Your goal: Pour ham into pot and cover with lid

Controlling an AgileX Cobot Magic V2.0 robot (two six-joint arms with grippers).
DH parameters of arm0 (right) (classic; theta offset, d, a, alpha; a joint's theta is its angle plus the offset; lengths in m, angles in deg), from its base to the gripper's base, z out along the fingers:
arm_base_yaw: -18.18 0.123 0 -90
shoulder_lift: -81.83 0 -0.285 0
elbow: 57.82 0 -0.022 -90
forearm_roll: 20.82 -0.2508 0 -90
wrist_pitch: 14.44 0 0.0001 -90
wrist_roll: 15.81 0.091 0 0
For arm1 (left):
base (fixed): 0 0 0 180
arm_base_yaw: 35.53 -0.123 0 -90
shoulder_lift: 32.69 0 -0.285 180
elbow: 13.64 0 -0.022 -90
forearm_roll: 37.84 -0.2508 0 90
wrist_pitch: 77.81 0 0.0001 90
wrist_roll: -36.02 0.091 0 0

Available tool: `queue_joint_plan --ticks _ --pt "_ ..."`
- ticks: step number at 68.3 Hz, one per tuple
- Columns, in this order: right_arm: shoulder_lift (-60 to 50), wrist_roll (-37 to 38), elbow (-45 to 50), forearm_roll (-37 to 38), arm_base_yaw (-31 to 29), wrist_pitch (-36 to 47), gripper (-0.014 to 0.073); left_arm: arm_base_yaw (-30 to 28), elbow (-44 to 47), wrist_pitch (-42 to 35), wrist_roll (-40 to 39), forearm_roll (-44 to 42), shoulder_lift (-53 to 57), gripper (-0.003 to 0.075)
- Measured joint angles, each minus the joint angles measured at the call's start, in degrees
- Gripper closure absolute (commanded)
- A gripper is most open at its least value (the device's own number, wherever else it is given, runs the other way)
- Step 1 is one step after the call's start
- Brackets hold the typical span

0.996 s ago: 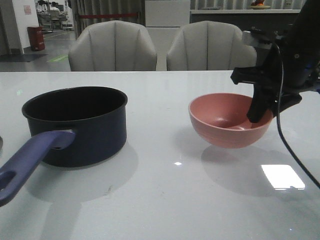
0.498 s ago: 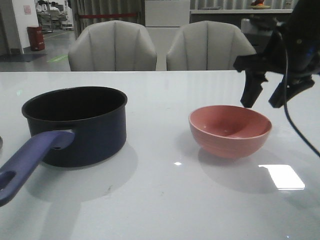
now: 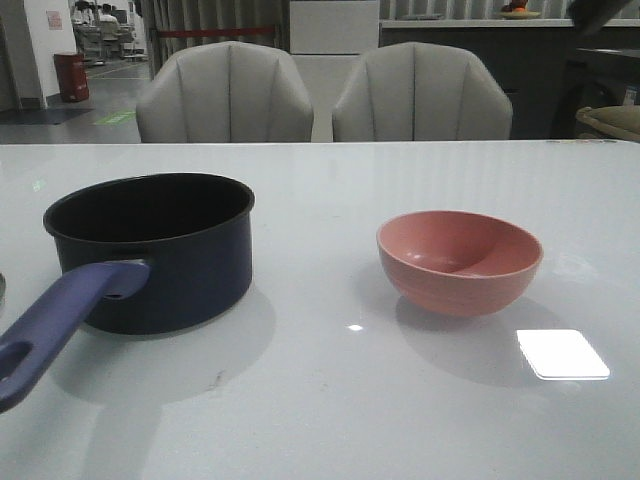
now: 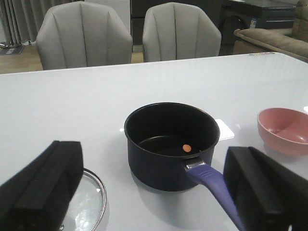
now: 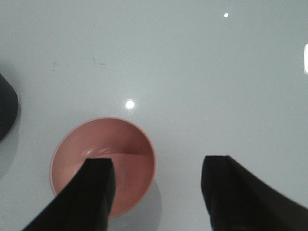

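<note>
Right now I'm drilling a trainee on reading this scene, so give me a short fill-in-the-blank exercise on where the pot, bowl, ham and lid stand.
1. The pink bowl looks ____ inside.
2. One small orange piece of ham lies in the ____.
3. The glass lid rests on the ____, beside the pot, not on it.
4. The right gripper hangs above the bowl with its fingers ____.

Missing words: empty; pot; table; open
</note>
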Motion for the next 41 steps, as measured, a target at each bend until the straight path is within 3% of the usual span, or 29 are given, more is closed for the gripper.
queue_joint_plan --ticks 31,41 --pt "-30.9 0.0 30.0 -0.4 0.0 20.9 0.0088 0.0 0.0 0.0 0.0 0.0 0.0 0.0082" --pt "-40.4 -0.1 37.1 -0.6 0.0 23.3 0.009 0.0 0.0 0.0 0.0 0.0 0.0 0.0082"
